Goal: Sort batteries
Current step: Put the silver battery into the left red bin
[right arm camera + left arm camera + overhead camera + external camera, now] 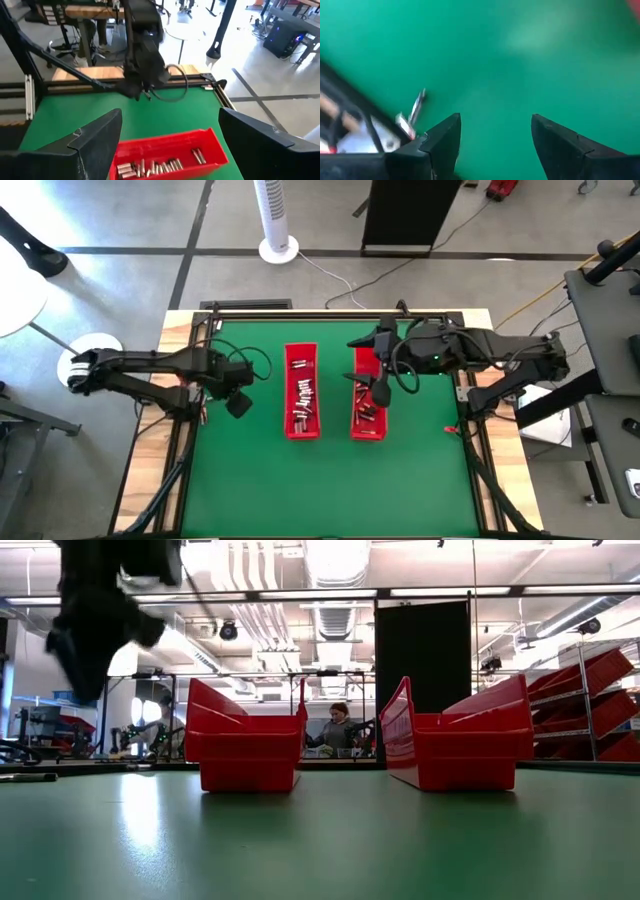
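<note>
Left jaws: apart, empty; left gripper (pixel 238 402) hangs beside the left tray (pixel 302 392), probably just freed.
Right jaws: apart, empty; right gripper (pixel 381 387) poised over the right tray (pixel 368 394), likely choosing.
Batteries (pixel 303 394): inside both trays.

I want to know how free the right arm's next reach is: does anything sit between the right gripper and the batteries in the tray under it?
Nothing visible does. The right gripper hangs open over the right red tray, and the batteries lie uncovered on its floor, though the tray's walls flank them.
</note>
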